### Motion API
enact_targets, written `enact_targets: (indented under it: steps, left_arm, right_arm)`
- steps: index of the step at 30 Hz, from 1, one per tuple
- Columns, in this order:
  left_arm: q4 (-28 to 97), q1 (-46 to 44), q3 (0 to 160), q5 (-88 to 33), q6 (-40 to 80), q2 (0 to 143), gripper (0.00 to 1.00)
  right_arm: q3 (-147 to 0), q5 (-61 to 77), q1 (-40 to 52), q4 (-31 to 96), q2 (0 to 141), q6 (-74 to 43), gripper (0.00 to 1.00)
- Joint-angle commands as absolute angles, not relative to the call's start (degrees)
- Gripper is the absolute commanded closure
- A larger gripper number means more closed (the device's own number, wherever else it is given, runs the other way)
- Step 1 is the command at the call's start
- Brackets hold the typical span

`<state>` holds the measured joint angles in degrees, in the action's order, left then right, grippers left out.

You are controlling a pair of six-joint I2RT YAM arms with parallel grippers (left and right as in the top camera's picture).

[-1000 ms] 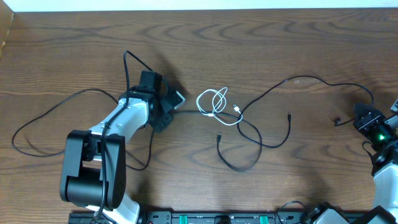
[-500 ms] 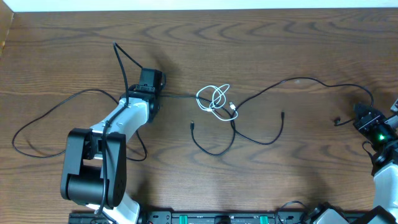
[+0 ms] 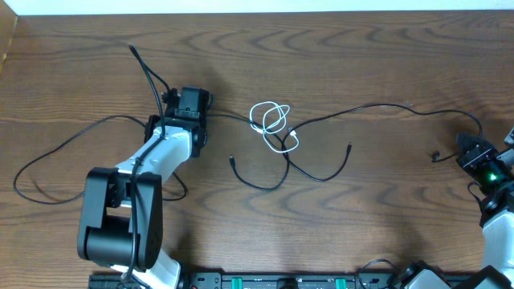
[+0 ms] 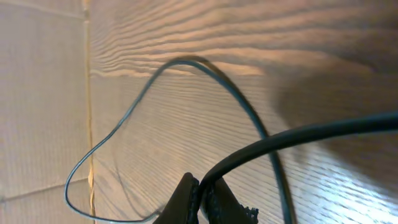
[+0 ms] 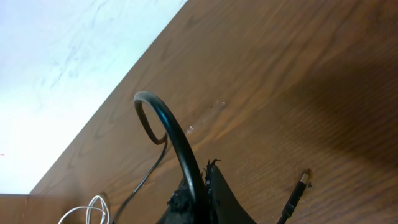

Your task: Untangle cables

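A thin black cord (image 3: 377, 106) stretches across the table between both grippers. My left gripper (image 3: 186, 106) is shut on one part of it, and the cord (image 4: 292, 138) leaves the closed jaws (image 4: 200, 184). At the far right my right gripper (image 3: 474, 154) is shut on the cord (image 5: 177, 140), which arches out of the gripper (image 5: 205, 172). A small plug end (image 5: 298, 186) lies beside it. The white cord (image 3: 271, 120) lies coiled mid-table, with the black cord passing through it. A loose black loop (image 3: 277, 183) with two plug ends hangs below the coil.
A long thin black loop (image 3: 32, 164) sweeps over the table's left side and shows in the left wrist view as a loop (image 4: 118, 130). A black tail (image 3: 144, 68) sticks up behind the left gripper. The table's far edge (image 3: 257, 11) meets a white wall.
My left gripper has drawn the black cord left and away. The white coil and the loose black loop slid left with it. The right arm has stayed still.
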<state>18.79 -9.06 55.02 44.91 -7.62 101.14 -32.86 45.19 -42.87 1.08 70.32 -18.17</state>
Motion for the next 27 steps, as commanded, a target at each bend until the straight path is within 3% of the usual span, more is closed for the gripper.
enact_targets:
  steps: [1, 27]
  left_arm:
    - [17.9, -8.9, 54.8, 49.4, -2.2, 97.3, 0.92]
    - [3.7, -8.9, 54.8, 49.1, -1.5, 75.1, 0.92]
  right_arm:
    - [-33.1, 45.3, -42.3, 1.1, 69.6, -17.0, 0.99]
    - [-33.1, 45.1, -42.3, 2.7, 69.6, -15.5, 0.99]
